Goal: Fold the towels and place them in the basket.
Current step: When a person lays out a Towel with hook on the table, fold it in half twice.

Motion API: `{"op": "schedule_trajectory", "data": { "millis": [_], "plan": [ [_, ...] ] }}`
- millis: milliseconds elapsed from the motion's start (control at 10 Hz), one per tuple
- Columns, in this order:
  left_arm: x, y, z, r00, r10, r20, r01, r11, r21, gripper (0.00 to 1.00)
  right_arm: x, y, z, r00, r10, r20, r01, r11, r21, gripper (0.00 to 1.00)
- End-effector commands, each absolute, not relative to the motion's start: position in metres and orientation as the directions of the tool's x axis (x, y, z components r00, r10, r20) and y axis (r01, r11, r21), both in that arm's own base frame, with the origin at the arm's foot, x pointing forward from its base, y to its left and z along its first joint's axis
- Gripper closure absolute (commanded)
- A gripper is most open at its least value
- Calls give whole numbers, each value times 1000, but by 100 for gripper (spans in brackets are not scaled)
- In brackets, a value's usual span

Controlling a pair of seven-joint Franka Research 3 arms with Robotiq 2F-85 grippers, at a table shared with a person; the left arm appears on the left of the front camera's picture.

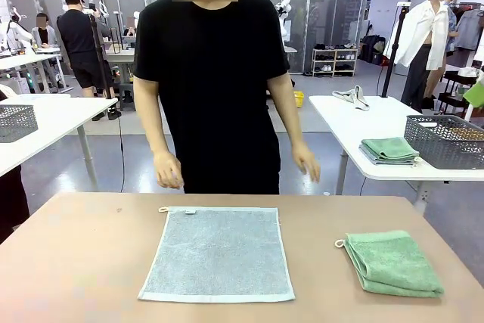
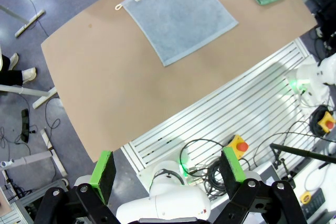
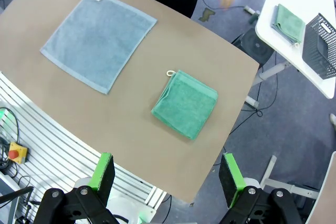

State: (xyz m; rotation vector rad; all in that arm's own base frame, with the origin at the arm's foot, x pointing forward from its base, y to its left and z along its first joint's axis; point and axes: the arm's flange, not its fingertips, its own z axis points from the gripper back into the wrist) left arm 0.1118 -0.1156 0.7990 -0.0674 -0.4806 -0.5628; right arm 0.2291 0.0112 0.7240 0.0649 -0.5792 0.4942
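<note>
On the worktop the blue-grey towel lies flat mid-table, green towel already folded to its right. My left end effector and right end effector hang open, empty. Folding step, I reckon: next needs pinching the flat one's corners.

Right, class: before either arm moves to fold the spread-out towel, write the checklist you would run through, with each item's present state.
1. Blue-grey towel lies flat and fully spread on the table: ok.
2. Green towel is already folded and lies apart from it: ok.
3. Left gripper is open, high above the table: ok.
4. Right gripper is open, holding nothing: ok.
5. Person's hands are off the table, clear of both towels: ok.
6. Basket stands on the neighbouring white table, not beside the towels: ok.
</note>
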Motion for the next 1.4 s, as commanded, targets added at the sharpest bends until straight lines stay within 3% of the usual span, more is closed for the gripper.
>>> {"op": "schedule_trajectory", "data": {
  "millis": [0, 500, 800, 1100, 1300],
  "plan": [
    [100, -118, 802, 725, -508, 465, 546, 835, 60, 0, 231, 11, 726, 728, 428, 536, -455, 886, -90, 0],
    [112, -116, 799, 738, -497, 456, 528, 847, 68, 0, 229, 11, 724, 724, 430, 540, -465, 882, -78, 0],
    [112, -132, 755, 522, -777, 350, 733, 619, 281, 0, 213, 72, 692, 445, 741, 503, -766, 606, -215, 0],
    [138, -144, 687, 355, -904, 238, 841, 419, 341, 0, 230, 130, 634, 265, 875, 405, -902, 374, -218, 0],
    [156, -153, 641, 287, -927, 240, 900, 347, 264, 0, 237, 169, 589, 191, 921, 340, -941, 270, -203, 0]
  ]
}}
